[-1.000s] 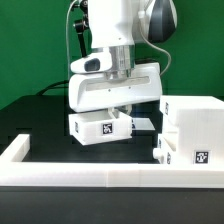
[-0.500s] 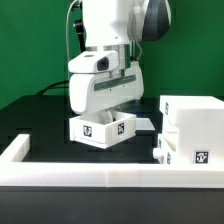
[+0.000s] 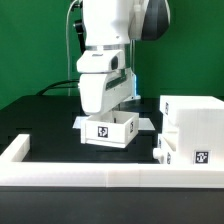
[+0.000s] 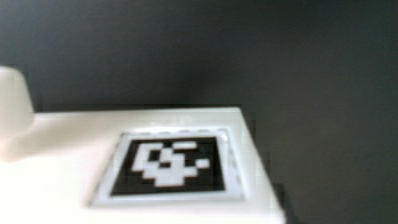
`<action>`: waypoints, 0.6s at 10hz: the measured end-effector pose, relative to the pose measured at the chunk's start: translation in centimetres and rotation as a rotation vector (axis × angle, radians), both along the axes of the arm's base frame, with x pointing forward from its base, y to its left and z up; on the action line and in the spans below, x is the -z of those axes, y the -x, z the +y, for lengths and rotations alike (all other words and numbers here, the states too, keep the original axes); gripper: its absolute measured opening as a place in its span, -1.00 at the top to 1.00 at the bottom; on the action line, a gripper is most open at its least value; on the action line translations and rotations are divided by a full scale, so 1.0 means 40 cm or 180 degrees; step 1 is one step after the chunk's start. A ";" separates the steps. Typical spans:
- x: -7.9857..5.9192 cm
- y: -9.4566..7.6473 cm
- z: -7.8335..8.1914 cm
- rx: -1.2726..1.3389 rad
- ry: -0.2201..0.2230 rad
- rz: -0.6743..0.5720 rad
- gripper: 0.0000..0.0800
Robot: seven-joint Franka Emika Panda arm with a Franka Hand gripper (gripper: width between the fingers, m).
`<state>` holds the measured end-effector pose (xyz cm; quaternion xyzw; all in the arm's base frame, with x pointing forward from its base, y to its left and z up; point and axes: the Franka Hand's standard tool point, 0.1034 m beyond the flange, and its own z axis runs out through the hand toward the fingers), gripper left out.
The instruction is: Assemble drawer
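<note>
In the exterior view, the box tray (image 3: 108,130) has turned over the last second under the claw (image 3: 110,108), its tagged face now toward the near side, which I judge is lining it up for the open table beneath it. The tray sits directly below the claw, held above the table (image 3: 40,115).

The wrist view shows only the tray's tag (image 4: 169,168) close up, blurred.

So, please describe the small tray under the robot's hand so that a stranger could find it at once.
Start at the white robot arm above the black table. Directly beneath it sits a small open-topped white tray. Unlike the large casing on the exterior view's right, it is low and is held in the claw.
</note>
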<state>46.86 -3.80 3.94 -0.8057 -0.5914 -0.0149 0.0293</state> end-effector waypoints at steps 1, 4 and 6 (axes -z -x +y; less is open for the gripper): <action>-0.008 -0.015 0.000 -0.0209 0.0021 -0.0002 0.90; -0.030 -0.051 -0.002 -0.0553 0.0069 -0.0073 0.90; -0.025 -0.047 -0.002 -0.0538 0.0065 -0.0060 0.90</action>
